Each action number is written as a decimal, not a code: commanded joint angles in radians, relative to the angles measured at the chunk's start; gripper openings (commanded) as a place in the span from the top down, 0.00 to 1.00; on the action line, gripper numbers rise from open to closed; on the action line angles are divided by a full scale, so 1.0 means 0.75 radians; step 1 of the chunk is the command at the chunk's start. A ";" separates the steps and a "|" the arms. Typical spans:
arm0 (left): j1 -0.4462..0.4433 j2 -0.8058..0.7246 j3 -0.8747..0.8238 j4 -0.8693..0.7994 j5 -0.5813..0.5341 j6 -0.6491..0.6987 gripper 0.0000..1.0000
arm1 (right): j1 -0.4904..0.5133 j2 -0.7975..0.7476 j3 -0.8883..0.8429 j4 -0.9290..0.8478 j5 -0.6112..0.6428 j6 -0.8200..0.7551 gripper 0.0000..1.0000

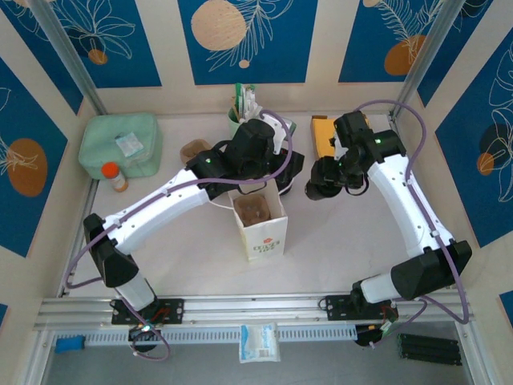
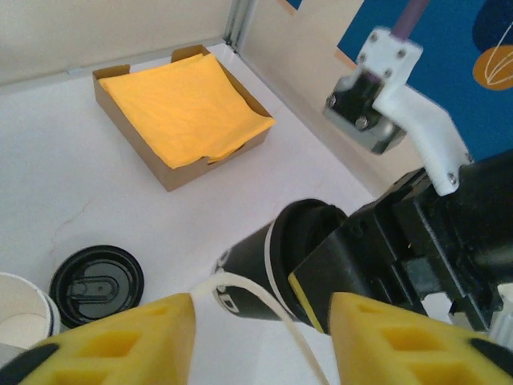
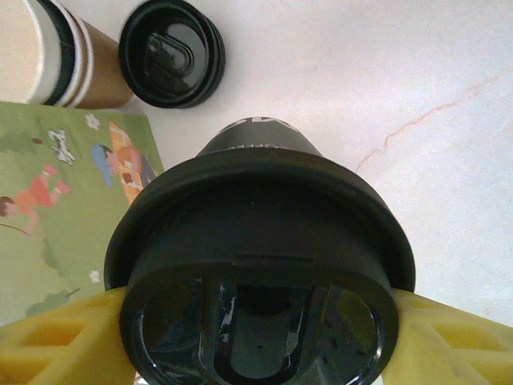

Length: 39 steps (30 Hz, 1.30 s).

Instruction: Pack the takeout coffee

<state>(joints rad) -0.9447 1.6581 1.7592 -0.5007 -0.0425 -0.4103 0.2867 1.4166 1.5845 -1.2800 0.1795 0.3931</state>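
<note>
The takeout coffee is a dark cup with a thin white rim line and a round black lid. My right gripper is shut on it, one yellow pad on each side of the lid. In the left wrist view the coffee is tilted above the table, right of centre. My left gripper is open. The thin white handle of the paper bag loops across the gap between its fingers. From above, the left gripper hovers over the bag's open top, with the right gripper just to its right.
A brown pulp carrier sits inside the bag. A loose black lid and a white-rimmed cup lie on the table nearby. Behind them are a box of orange napkins, a green stirrer cup, a mint container and a small orange-capped bottle.
</note>
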 commanded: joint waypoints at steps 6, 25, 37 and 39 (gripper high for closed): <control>0.010 -0.137 0.026 -0.032 0.032 0.066 0.18 | -0.030 -0.081 0.218 -0.056 0.030 0.063 0.32; 0.048 -0.566 -0.278 -0.117 -0.362 0.090 0.01 | 0.200 -0.198 0.613 0.130 0.054 0.122 0.33; 0.180 -0.827 -0.585 -0.125 -0.420 -0.047 0.01 | 0.625 -0.049 0.747 -0.002 0.191 0.172 0.34; 0.228 -0.830 -0.594 -0.136 -0.368 -0.054 0.01 | 0.674 -0.010 0.767 -0.054 0.204 0.195 0.34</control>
<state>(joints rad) -0.8093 1.0504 1.3273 -0.5934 -0.3408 -0.4225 0.7513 1.3838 2.1265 -1.2587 0.2913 0.5049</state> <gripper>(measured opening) 0.994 0.663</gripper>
